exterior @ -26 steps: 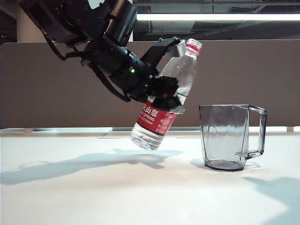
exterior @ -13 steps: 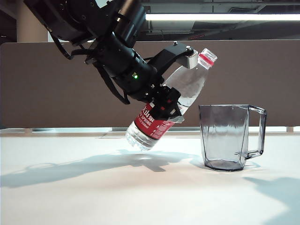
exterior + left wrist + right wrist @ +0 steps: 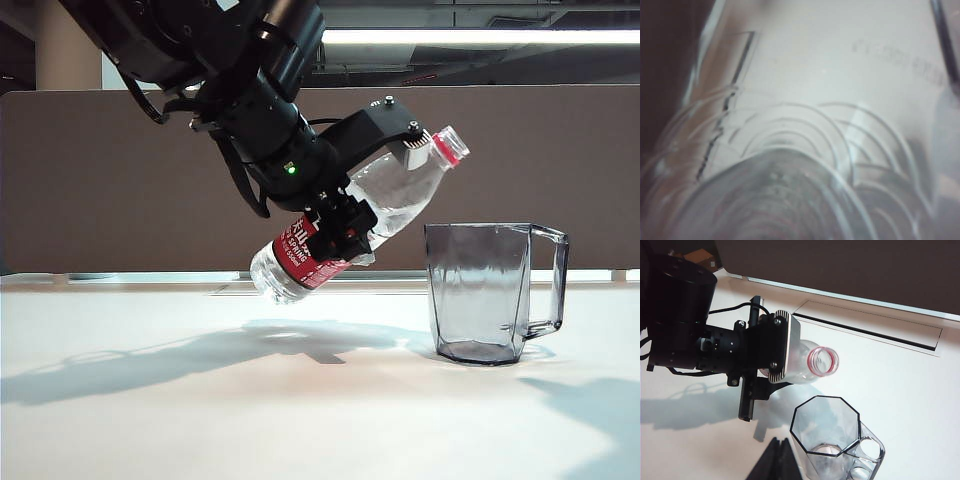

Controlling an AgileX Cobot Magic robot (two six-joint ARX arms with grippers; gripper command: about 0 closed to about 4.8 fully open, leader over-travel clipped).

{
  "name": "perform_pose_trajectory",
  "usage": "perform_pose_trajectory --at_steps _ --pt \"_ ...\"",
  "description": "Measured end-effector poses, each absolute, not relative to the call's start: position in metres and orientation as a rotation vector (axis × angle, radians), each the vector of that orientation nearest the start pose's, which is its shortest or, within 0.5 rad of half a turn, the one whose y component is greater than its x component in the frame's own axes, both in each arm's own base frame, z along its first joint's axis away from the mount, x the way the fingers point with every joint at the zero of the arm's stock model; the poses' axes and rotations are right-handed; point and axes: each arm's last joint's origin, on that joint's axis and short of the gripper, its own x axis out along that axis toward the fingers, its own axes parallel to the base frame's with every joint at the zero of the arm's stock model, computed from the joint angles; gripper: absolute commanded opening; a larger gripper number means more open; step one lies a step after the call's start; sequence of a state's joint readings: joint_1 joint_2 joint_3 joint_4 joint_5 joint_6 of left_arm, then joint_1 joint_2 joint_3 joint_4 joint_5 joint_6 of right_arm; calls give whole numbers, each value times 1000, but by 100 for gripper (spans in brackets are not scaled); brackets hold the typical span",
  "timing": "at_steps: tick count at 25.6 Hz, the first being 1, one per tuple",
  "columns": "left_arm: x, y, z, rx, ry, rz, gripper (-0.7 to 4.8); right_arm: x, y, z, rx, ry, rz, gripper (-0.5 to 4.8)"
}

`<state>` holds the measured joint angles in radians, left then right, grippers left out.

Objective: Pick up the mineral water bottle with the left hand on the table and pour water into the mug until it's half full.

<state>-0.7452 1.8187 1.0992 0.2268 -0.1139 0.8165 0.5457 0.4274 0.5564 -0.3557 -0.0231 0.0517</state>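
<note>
L gripper [image 3: 345, 205] clamps mineral water bottle [image 3: 345, 232] tilted beside mug [image 3: 482, 292], mid-table; get mouth over rim, tip slowly. R gripper [image 3: 774, 462]: shut, empty.

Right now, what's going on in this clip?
The left gripper holds the mineral water bottle in the air above the table, tilted with its open mouth aimed toward the mug. The cap is off, but no water is visibly leaving the bottle, and the mouth sits just short of the mug's rim. The mug stands upright on the table. The right gripper shows only as dark fingertips held back above the mug, holding nothing.
</note>
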Motion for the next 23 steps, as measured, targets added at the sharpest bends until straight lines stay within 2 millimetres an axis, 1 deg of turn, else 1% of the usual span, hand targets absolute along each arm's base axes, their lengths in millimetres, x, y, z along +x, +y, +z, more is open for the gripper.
perform_pose_trajectory --at_steps 5,9,15,18,23 --pt "286 -270 198 1073 155 -744 250 93 57 282 -9 237 560 -2" --pt "285 -273 200 1100 129 -719 250 93 57 282 -9 237 560 -2" --pt "286 -273 203 1174 93 -690 250 93 57 282 -9 237 560 -2" --pt "286 -273 203 1243 70 -694 250 93 57 282 -9 237 560 -2" --pt "286 -273 203 1288 57 -694 250 93 57 282 -10 239 560 -2"
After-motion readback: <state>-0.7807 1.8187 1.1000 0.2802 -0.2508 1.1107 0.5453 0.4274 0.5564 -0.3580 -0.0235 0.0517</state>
